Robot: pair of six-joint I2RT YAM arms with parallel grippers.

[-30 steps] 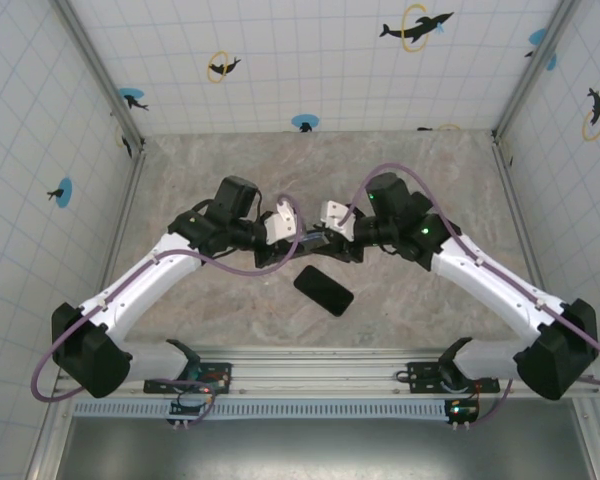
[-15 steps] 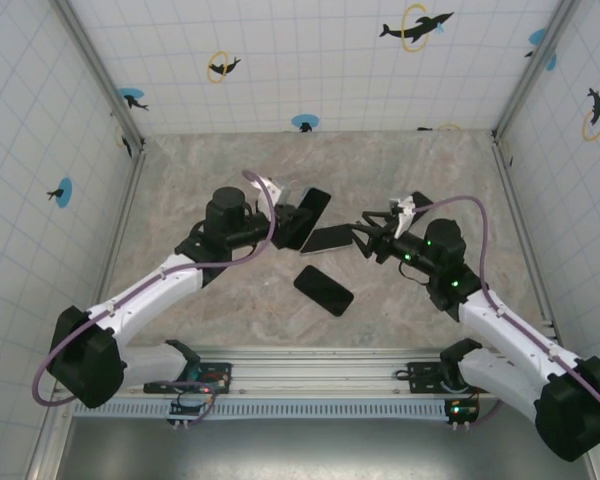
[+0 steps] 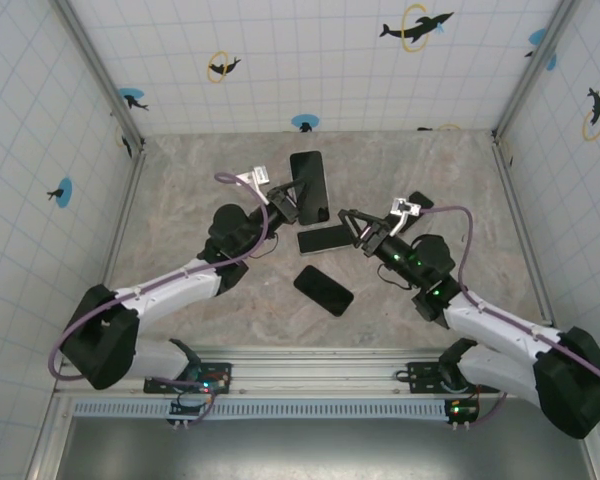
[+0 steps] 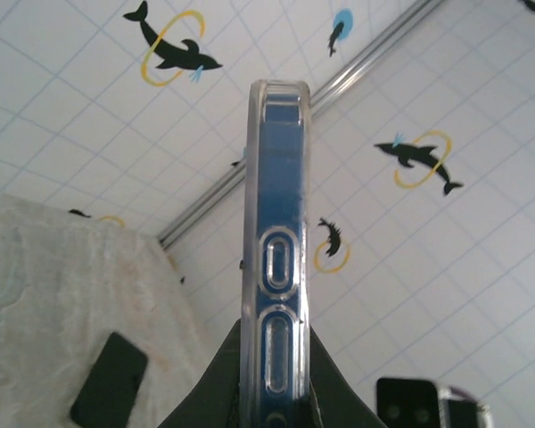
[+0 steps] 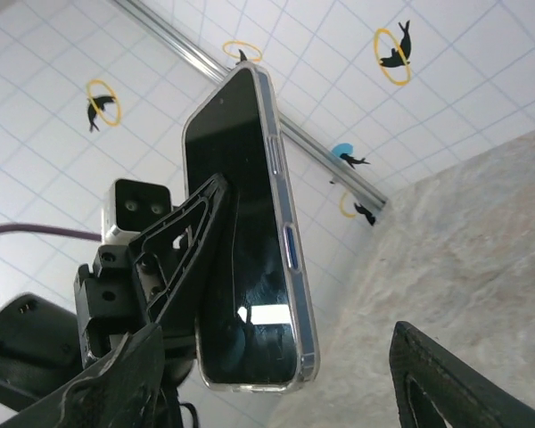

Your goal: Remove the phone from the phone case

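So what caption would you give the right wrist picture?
The left arm's fingers clamp a dark-screened phone in a clear case, tiled dolphin wall behind.

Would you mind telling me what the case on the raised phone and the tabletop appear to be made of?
The clear phone case looks like glossy transparent plastic, possibly soft: the blue phone edge shows through it and its button covers are moulded in. The beige mottled tabletop looks like matte stone or stone-print laminate; the pattern leaves that open.

Bright even light, wrist cams soft
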